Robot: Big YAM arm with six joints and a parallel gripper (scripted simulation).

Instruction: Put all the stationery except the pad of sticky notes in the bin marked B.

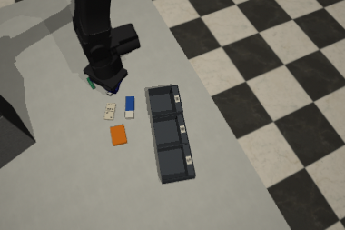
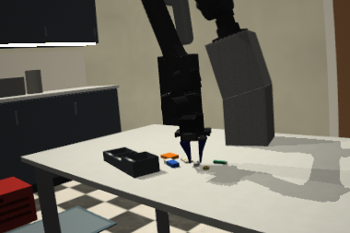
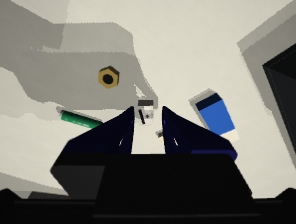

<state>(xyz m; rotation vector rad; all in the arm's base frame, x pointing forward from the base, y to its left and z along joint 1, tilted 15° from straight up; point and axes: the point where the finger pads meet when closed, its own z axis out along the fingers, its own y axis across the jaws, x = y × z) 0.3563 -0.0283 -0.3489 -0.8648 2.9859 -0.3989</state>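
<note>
My gripper (image 3: pixel 148 111) (image 2: pixel 193 157) (image 1: pixel 108 85) is low over the table, with its fingers partly open. They stand on either side of a small metal pencil sharpener without pinching it. A green marker (image 3: pixel 80 119) (image 1: pixel 92 84) (image 2: pixel 219 161) lies just to the left of the fingers. A blue and white eraser (image 3: pixel 216 114) (image 1: pixel 130 106) (image 2: pixel 172 163) lies to the right. An orange pad of sticky notes (image 1: pixel 118 135) (image 2: pixel 169 155) lies further off. The dark bin (image 1: pixel 153 134) (image 2: pixel 131 166) has three labelled compartments and stands empty. I cannot read the labels.
A brass nut (image 3: pixel 108 77) (image 2: pixel 205 167) lies beyond the fingertips. A cream domino (image 1: pixel 110 111) lies beside the eraser. My arm's grey base (image 2: pixel 244 94) stands at the back of the table. The table edge runs close in front of the bin.
</note>
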